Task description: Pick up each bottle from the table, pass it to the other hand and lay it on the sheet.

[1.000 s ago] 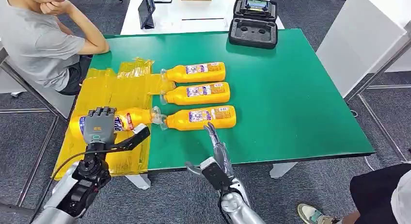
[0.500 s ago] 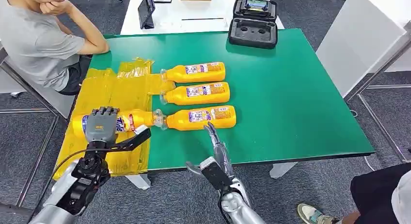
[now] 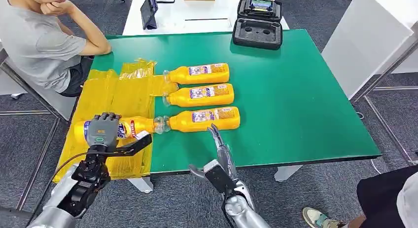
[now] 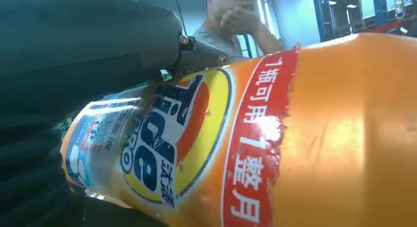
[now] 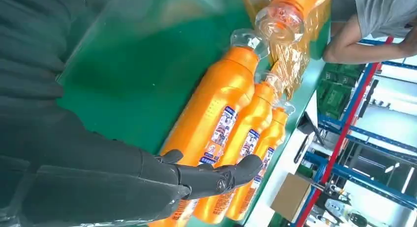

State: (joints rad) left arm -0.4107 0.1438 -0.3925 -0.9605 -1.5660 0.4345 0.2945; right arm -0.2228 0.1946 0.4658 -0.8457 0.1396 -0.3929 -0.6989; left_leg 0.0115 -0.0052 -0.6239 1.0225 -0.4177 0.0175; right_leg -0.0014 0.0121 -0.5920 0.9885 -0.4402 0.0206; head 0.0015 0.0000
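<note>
Here, the green rectangular table carries a crinkled yellow plastic sheet along its left side. Three orange plastic bottles lie side by side on the bare green, clear caps toward the sheet. A fourth orange labelled bottle lies over the sheet, gripped by the left hand. The right hand hovers empty near the front edge, fingers extended.

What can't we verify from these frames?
- Held bottle: head view, the left robot hand hides its middle, so sheet contact is unclear.
- Its cap: left wrist view, cut off by the picture edge.
- Labels on the three table bottles: too small.
- Right robot hand: its body hides the palm.
</note>
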